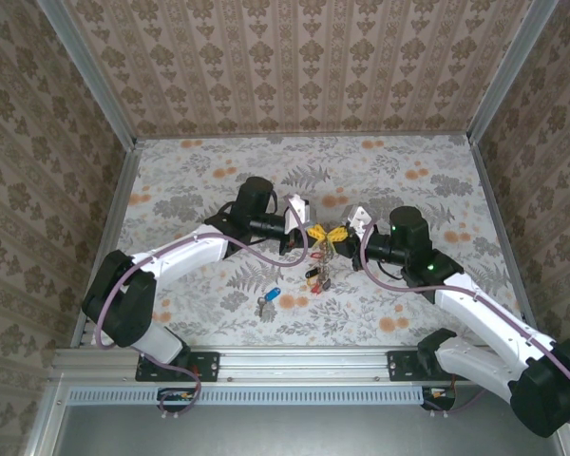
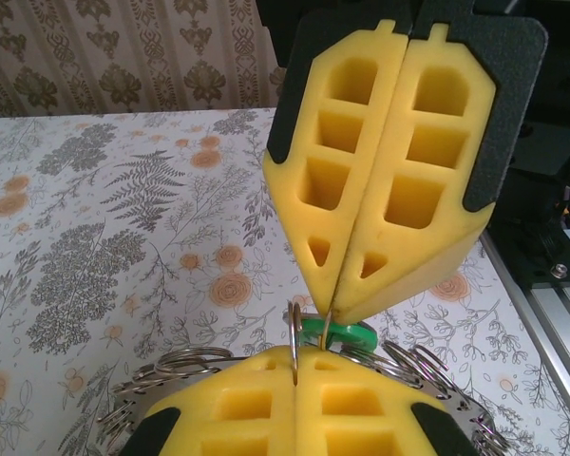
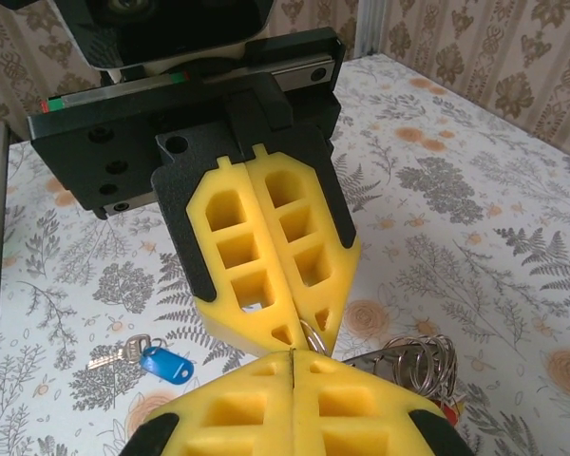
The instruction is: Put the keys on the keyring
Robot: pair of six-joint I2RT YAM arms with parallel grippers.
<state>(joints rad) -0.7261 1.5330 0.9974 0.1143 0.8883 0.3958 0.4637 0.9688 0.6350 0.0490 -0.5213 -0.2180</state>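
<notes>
So you're pinching the thin wire keyring [image 1: 319, 269] with yellow-padded left gripper [image 2: 294, 356] and right gripper [image 2: 331, 309], blue-headed silver key [image 1: 269, 297] lying apart

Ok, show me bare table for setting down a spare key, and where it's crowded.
Free: the far strip of table along the back wall; the patch left of the left arm; the patch right of the right arm. Crowded: the centre, where the left gripper and right gripper meet on the keyring, and beside the blue-headed key.

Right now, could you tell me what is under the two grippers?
The keyring, fringed in coloured heads, shows below them; the stretch they pinch is covered.
</notes>
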